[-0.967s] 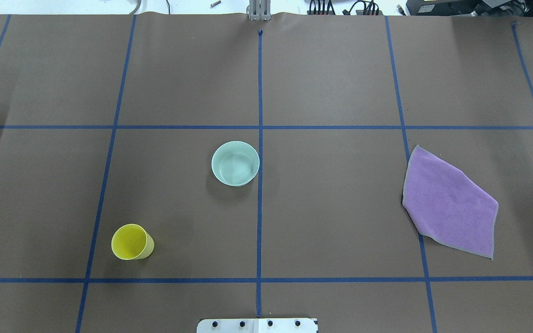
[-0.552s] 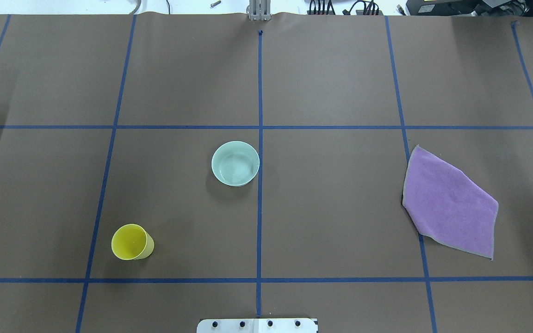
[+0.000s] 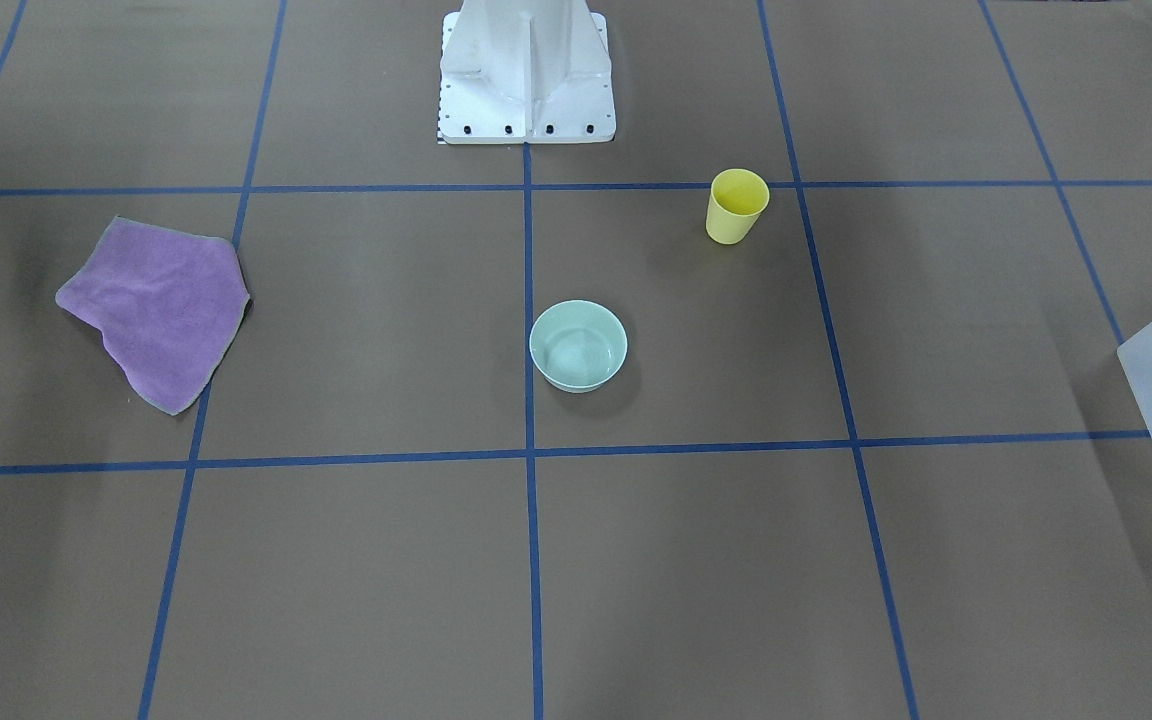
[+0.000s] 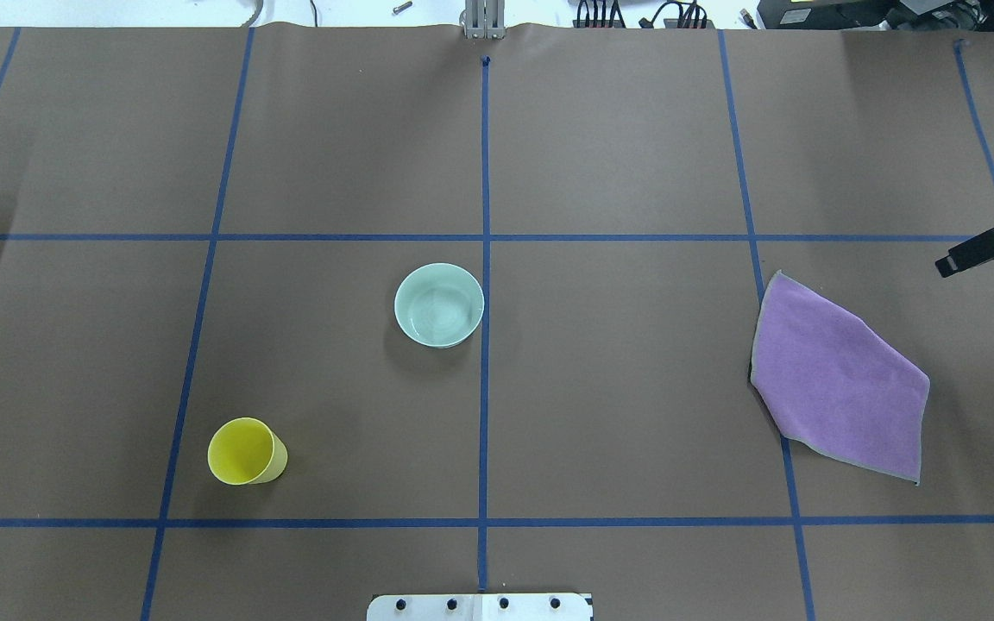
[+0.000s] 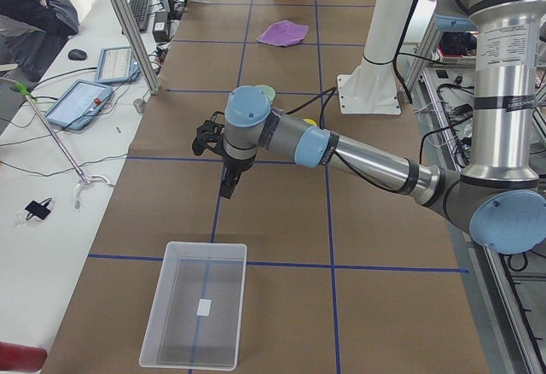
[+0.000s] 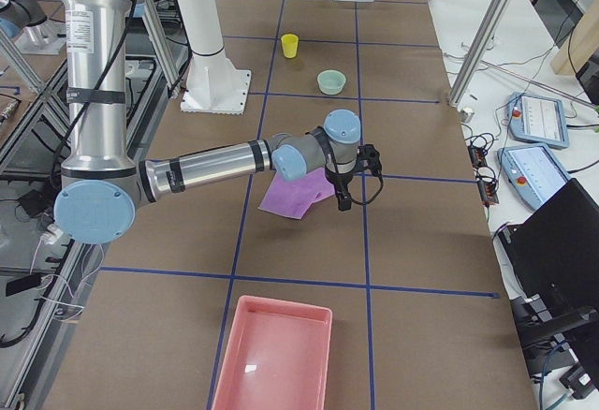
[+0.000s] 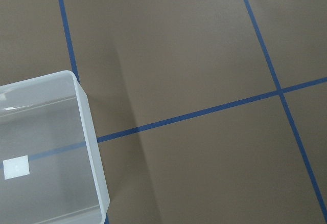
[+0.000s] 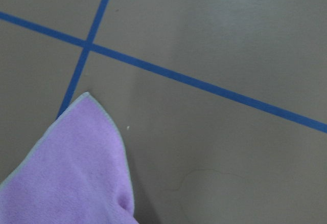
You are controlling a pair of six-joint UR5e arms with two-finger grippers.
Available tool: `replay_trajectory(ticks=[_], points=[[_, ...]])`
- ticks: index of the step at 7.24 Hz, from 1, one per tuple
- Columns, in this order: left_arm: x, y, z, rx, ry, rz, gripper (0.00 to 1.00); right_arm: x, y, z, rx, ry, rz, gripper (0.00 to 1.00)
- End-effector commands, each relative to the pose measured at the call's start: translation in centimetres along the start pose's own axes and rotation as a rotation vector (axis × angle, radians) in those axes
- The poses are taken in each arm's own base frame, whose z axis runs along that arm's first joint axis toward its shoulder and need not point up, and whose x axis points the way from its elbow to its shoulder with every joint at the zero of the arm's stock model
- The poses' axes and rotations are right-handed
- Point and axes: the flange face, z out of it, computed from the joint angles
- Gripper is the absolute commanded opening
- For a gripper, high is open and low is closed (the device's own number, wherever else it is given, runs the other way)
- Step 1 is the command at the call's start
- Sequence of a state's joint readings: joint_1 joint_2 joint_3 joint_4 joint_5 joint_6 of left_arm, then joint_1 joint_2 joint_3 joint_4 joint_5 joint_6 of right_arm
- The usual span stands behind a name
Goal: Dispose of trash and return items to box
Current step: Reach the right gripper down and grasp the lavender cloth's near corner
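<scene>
Mint-green bowl (image 4: 438, 304) stood near the table's centre, with the yellow cup (image 4: 245, 451) upright, well apart, toward the robot's left. The translucent box (image 5: 196, 314) lay at the left end. The right gripper (image 4: 978, 203) hung near the purple cloth (image 4: 838, 375). Whether the left gripper (image 5: 213, 167) was apart or together could not be told.

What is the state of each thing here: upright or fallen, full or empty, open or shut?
Bowl: upright, empty.
Cup: upright, empty.
Box: open top, nothing inside.
Cloth: lying spread out, not folded.
Pink bin: open top, looks empty.
Left tool: in the air, open or shut cannot be told.
Right tool: in the air near the cloth, open or shut cannot be told.
</scene>
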State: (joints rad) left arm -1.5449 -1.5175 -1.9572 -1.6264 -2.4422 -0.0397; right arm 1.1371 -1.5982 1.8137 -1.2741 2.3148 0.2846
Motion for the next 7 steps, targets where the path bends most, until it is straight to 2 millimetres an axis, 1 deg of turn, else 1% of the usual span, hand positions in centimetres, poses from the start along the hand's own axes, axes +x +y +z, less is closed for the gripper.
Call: replay_trajectory(ticks=[1, 2, 3, 4, 5, 6, 7], points=[[0.1, -0.6, -0.1, 0.005, -0.006, 0.007, 0.99, -4.4, -0.3, 5.7, -0.059, -0.039, -0.123, 0.90], [0.3, -0.8, -0.3, 0.010, -0.007, 0.011, 0.99, -4.1, 0.2, 8.2, -0.071, -0.051, -0.150, 0.88], [0.4, -0.8, -0.3, 0.011, -0.006, 0.012, 0.99, -3.3, 0.3, 11.0, -0.067, -0.067, -0.181, 0.88], [0.5, -0.7, -0.4, 0.013, -0.004, 0.015, 0.99, -3.4, 0.8, 12.4, -0.063, -0.081, -0.200, 0.83], [0.3, -0.6, -0.3, 0.011, -0.004, 0.012, 0.99, -3.9, 0.8, 12.5, -0.066, -0.085, -0.207, 0.45], [0.2, -0.7, -0.2, 0.009, -0.004, 0.010, 0.99, -3.8, 1.1, 12.7, -0.076, -0.094, -0.204, 0.00], [0.2, -0.7, -0.2, 0.008, -0.001, 0.010, 0.99, -4.1, 0.9, 12.3, -0.067, -0.098, -0.207, 0.00]])
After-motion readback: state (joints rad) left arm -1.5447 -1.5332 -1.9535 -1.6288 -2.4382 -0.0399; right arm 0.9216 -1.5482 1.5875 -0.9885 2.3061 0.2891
